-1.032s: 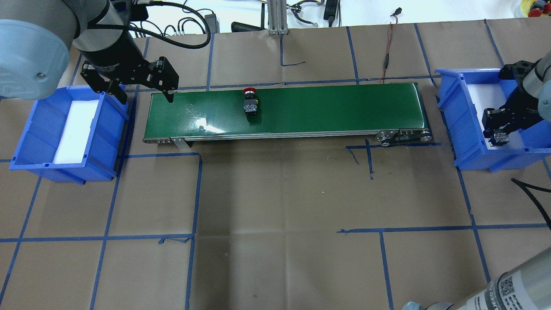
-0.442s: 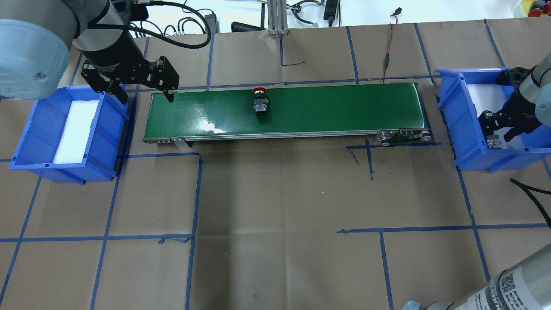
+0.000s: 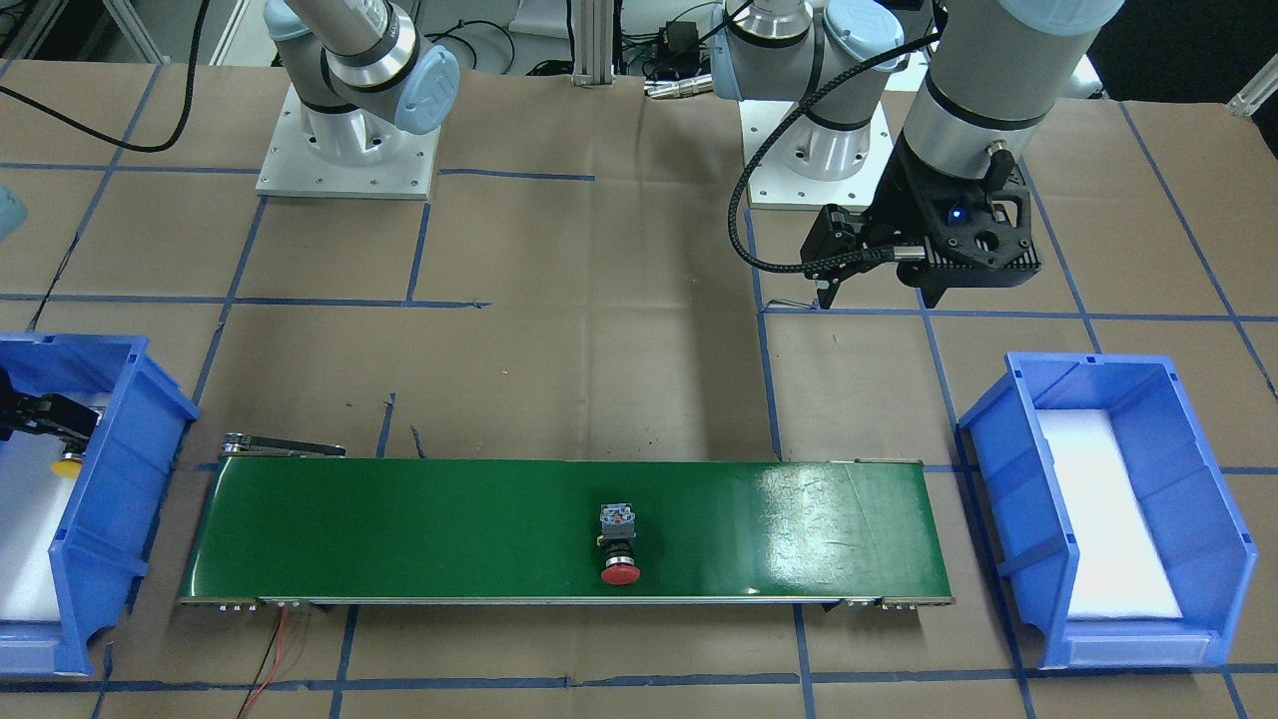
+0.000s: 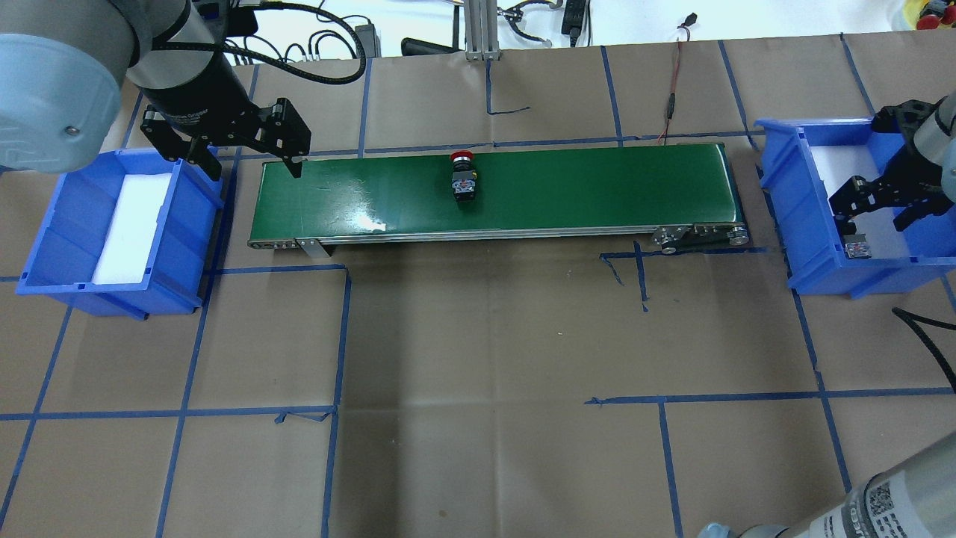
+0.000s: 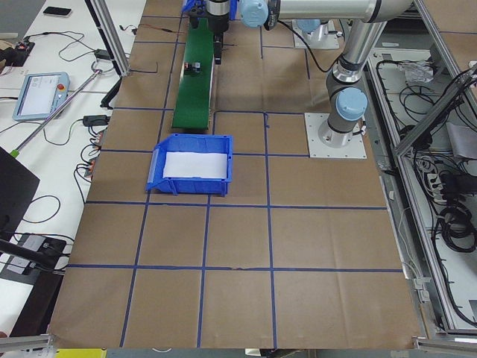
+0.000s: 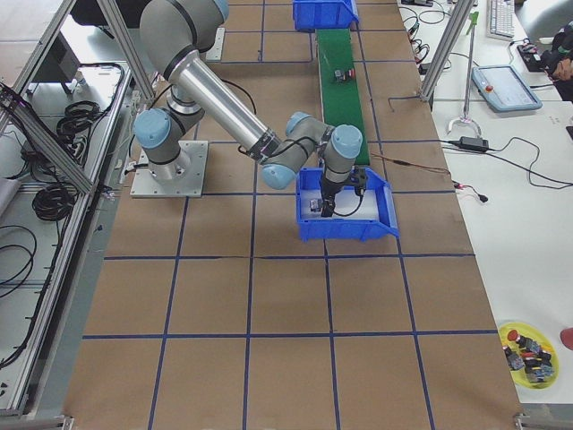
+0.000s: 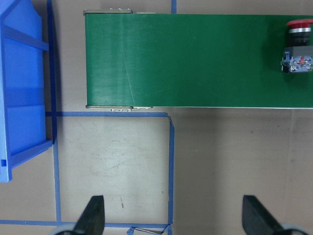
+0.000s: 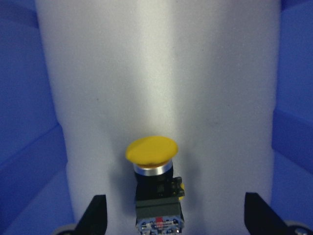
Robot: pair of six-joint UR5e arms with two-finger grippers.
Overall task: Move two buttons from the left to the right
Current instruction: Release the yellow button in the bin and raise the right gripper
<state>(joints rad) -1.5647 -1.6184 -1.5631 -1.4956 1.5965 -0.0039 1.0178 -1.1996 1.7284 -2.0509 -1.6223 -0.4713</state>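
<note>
Lying crosswise on the belt [image 4: 597, 187], the red button [image 4: 463, 179] sits nearer the wide, empty left gripper [image 4: 252, 166] than the wide right gripper [image 4: 875, 217] above the yellow button [image 8: 151, 149].

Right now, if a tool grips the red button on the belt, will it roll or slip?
Probably rigid: the red button looks like hard plastic. It lies on its side on the belt; the boxy body should resist rolling, though the round cap may let it pivot.
</note>
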